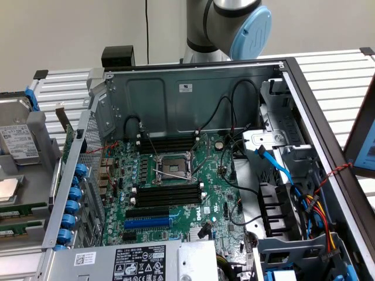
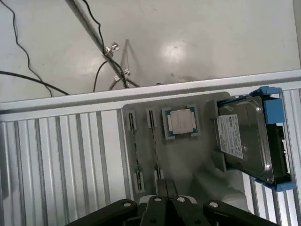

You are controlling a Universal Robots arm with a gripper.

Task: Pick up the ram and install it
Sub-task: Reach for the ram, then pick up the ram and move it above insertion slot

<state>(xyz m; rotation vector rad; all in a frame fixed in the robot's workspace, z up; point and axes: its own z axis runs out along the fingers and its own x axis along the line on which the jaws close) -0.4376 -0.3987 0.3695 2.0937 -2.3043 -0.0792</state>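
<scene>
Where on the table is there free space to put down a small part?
The ribbed table top between the computer case and the screen is bare. The grey tray with the hard drive is crowded, like the case's inside.

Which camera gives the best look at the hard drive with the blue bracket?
The wrist view. There the hard drive shows whole, with its white label and blue bracket. The exterior view catches the hard drive at its far left, cut off by the picture's edge, beside the open computer case.

Arm [image 1: 234,26] high; fingers [image 2: 162,188] pressed tog., nothing btwn.
</scene>
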